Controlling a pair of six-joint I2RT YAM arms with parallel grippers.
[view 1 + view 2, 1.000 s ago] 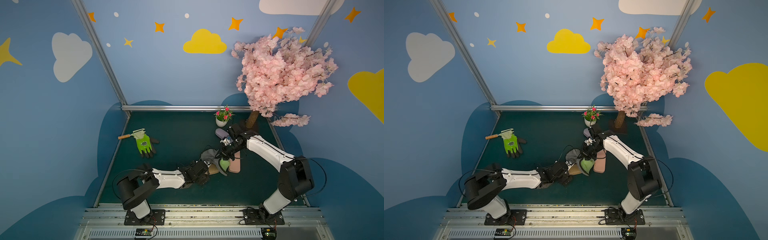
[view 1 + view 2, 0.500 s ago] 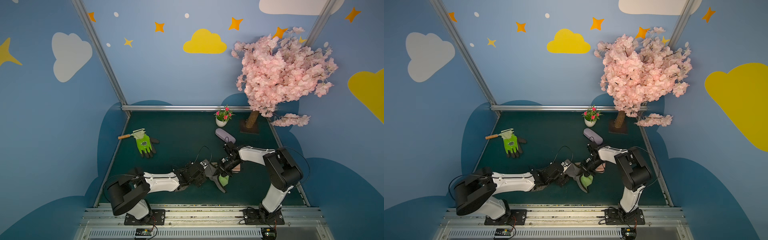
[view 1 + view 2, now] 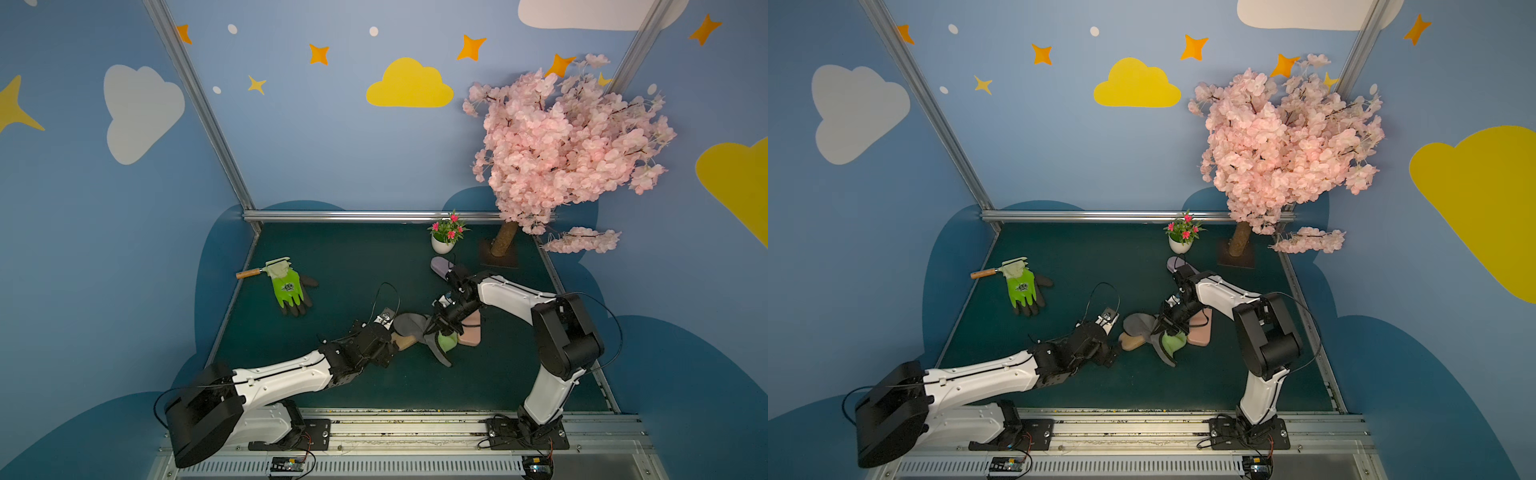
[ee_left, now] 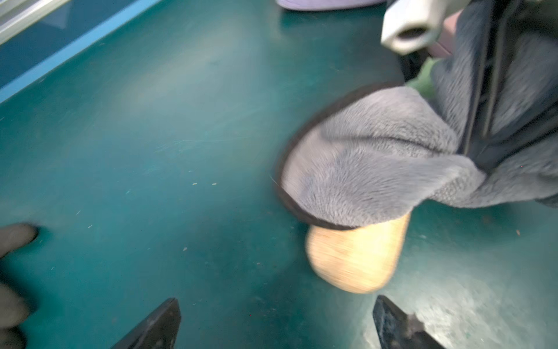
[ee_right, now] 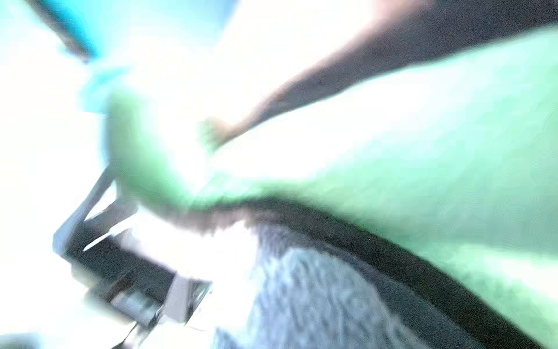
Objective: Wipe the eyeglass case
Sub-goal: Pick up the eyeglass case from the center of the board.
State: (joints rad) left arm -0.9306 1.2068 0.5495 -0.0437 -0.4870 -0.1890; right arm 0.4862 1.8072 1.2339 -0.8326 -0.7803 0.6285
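A grey cloth lies bunched over a tan eyeglass case. My right gripper is shut on the cloth. The right wrist view is blurred and overexposed, showing mostly the cloth's green and grey sides. My left gripper is open and low on the mat. The tan case lies just ahead of one fingertip, its far end under the cloth.
A pink case lies beside the cloth's green side. A lavender case sits behind the right arm, near a small flower pot and the pink tree's trunk. A green glove over a wooden-handled tool lies far left.
The right gripper dragged the cloth toward the front edge, then back up over the cases. The left gripper drew back slightly from the tan case.
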